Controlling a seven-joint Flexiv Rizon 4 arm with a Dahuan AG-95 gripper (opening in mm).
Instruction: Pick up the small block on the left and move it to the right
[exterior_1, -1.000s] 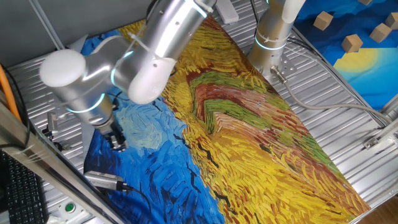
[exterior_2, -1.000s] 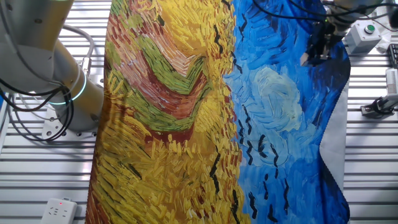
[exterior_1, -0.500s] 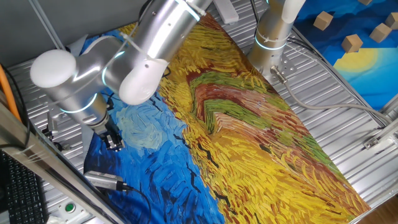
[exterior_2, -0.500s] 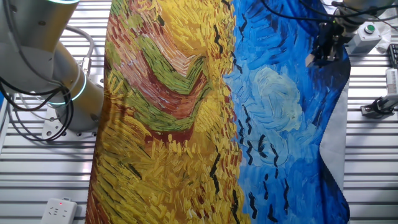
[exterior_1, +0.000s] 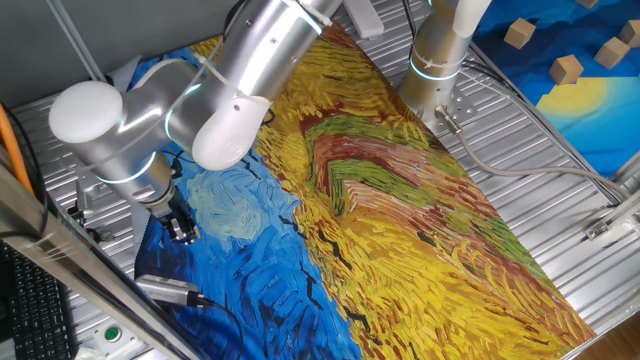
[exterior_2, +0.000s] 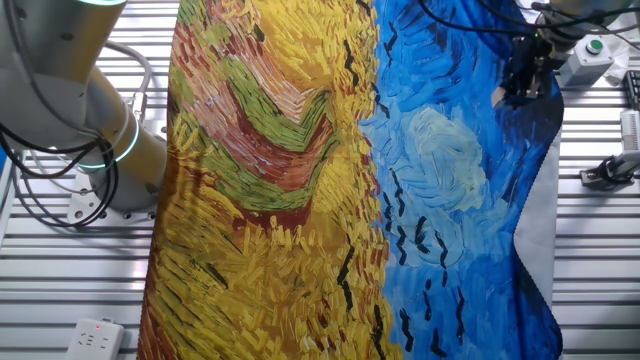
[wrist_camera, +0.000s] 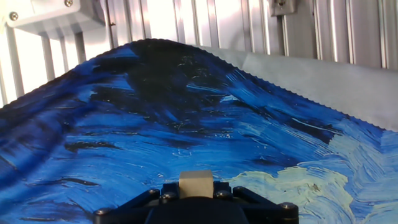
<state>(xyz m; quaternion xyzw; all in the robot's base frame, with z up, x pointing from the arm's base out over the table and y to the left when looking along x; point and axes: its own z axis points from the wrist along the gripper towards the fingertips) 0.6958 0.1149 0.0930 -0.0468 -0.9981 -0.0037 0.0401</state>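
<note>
The small block, a tiny pale-tan cube, sits between my jaws at the bottom of the hand view. My gripper is shut on it, low over the dark blue part of the painted cloth. In one fixed view the gripper hangs under the silver arm at the cloth's left blue corner, and the block is just visible there. In the other fixed view the gripper is at the top right, near the cloth's edge.
Larger tan wooden blocks lie on a blue and yellow sheet at the far right. A second arm's base stands behind the cloth. A box with a green button and a silver cylinder lie just off the cloth near the gripper.
Over the last second the arm shifted the gripper and block a little toward the cloth's blue corner. In the last half second it has barely moved.
</note>
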